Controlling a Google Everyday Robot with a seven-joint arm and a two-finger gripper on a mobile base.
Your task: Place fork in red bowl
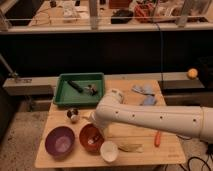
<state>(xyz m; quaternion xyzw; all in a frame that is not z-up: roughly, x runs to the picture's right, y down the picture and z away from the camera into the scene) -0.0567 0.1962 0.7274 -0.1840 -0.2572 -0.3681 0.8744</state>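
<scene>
Tool (96,129), jaws apart and empty, hangs over the red bowl's (82,136) far rim. Fork (92,143) appears to lie inside the red bowl, just below the tool; its long axis runs from lower left to upper right.

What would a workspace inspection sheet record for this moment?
Surface: wooden table, crowded.
Job's things: red bowl front left; pale sliver inside, possibly the fork.
Clutter: green tray, purple bowl, white bowl, orange stick, blue cloths.
Grippers: gripper open, over the red bowl's rim.
Cables: blue cable hanging behind the table.
Surroundings: cluttered shelf behind; orange ball on a ledge.
</scene>
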